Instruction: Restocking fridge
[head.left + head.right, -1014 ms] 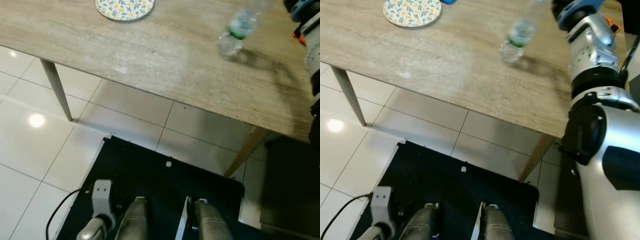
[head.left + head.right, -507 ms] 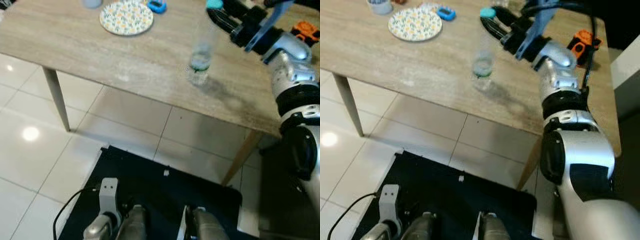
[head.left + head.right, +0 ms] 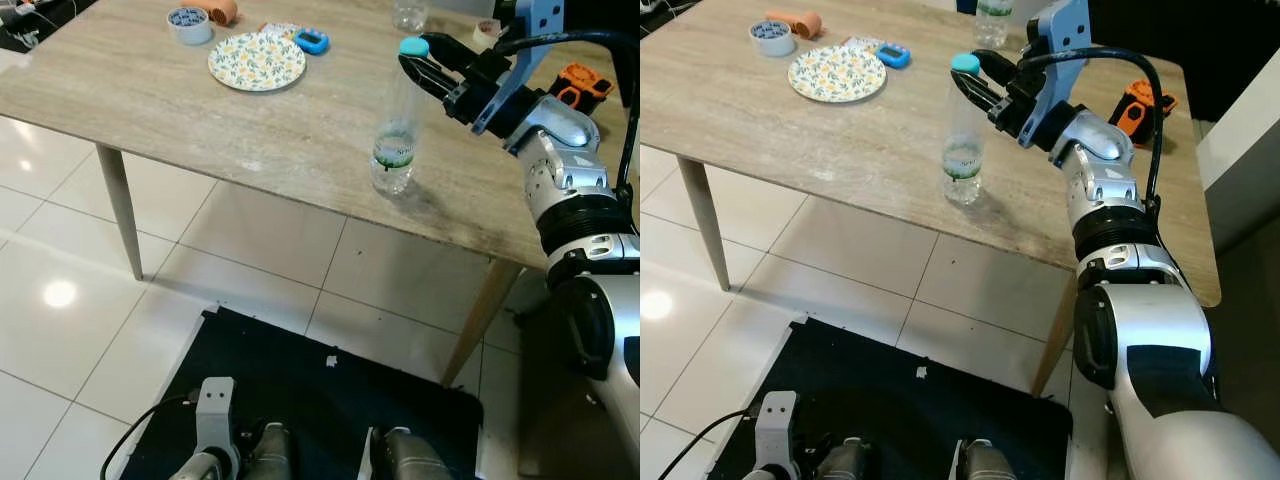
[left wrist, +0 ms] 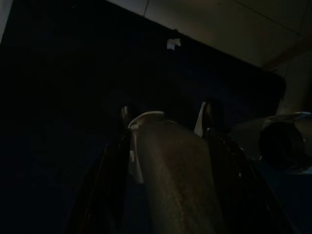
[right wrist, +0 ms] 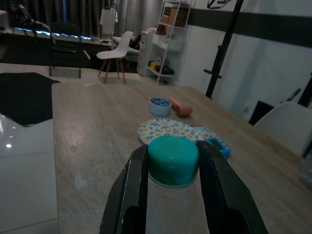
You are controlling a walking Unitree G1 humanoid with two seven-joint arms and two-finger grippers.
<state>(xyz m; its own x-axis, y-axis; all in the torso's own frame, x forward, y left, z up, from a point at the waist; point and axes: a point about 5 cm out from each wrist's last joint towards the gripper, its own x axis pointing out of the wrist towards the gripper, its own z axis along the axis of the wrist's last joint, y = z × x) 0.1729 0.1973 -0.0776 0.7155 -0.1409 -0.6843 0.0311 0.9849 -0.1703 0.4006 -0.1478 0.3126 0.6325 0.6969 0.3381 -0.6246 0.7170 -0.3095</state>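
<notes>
— So what's different from half a second ago?

— Mostly the camera: the head has lifted, so more of the wooden table [image 3: 200, 110] shows. The right gripper [image 3: 978, 82] already held the bottle by its teal cap [image 5: 173, 160] then; its two black fingers [image 5: 134, 190] still sit on either side of it, pressed to it as far as I can judge.

— Closed on it, then?

— It looks so. The water bottle [image 3: 963, 150] stands upright near the table's front edge, already carried there. For restocking, that means the pickup is already done; the fridge is nowhere to be seen.

— And the left gripper [image 4: 165, 146]?

— Hanging idle in the dark over the black mat [image 3: 300, 370] (I can't tell whether it's open).

— Materials?

— Clear thin plastic, a green label low down, a ridged cap. The tabletop is matte grain; a round flowered plate [image 3: 257, 61] lies well apart.
</notes>
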